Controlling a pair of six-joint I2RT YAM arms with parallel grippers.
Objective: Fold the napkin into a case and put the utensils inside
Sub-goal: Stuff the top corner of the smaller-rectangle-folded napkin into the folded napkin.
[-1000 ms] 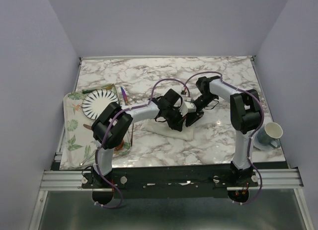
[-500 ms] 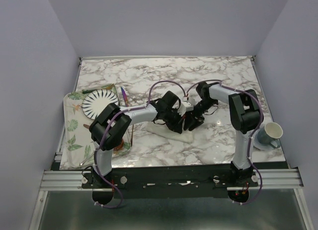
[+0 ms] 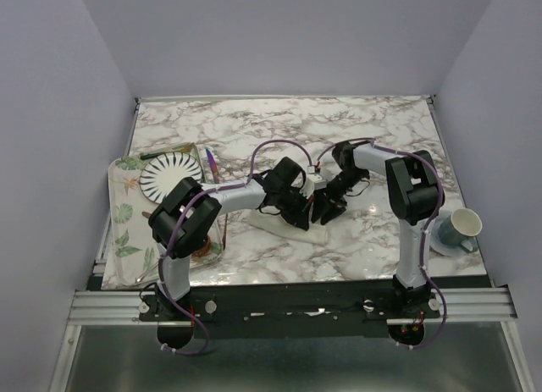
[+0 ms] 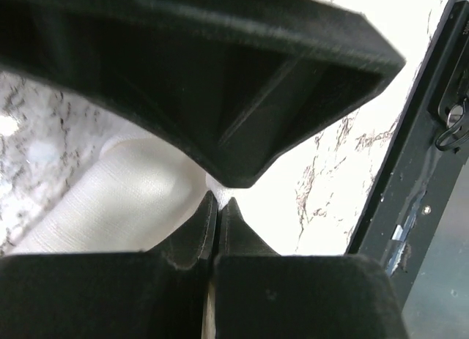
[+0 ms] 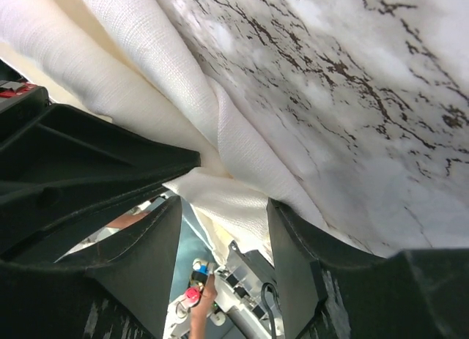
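Looking across from the left, a leaf-patterned tray (image 3: 121, 216) sits at the table's (image 3: 381, 138) edge, carrying a white plate (image 3: 169, 176) with black stripes. Just beside the plate, at the tray's far right corner, lies a slim purple utensil (image 3: 210, 162), well apart from the cloth.

Toward the middle, the cream napkin (image 3: 279, 224) lies on the marble as a narrow folded strip, and both arms are bent down over it. The left gripper (image 3: 298, 218) is at the strip. Its wrist view shows its tips (image 4: 218, 207) pressed tight together right at a rolled fold of the napkin (image 4: 124, 200). Whether any cloth is caught between them I cannot tell.

Just to its right, nearly touching it, is the right gripper (image 3: 324, 212). In its own camera the jaws (image 5: 223, 207) stand apart, with a loose corner of the napkin (image 5: 146, 53) lying in the gap, not squeezed.

Far right, a pale cup (image 3: 458, 226) stands on a saucer near the table edge.
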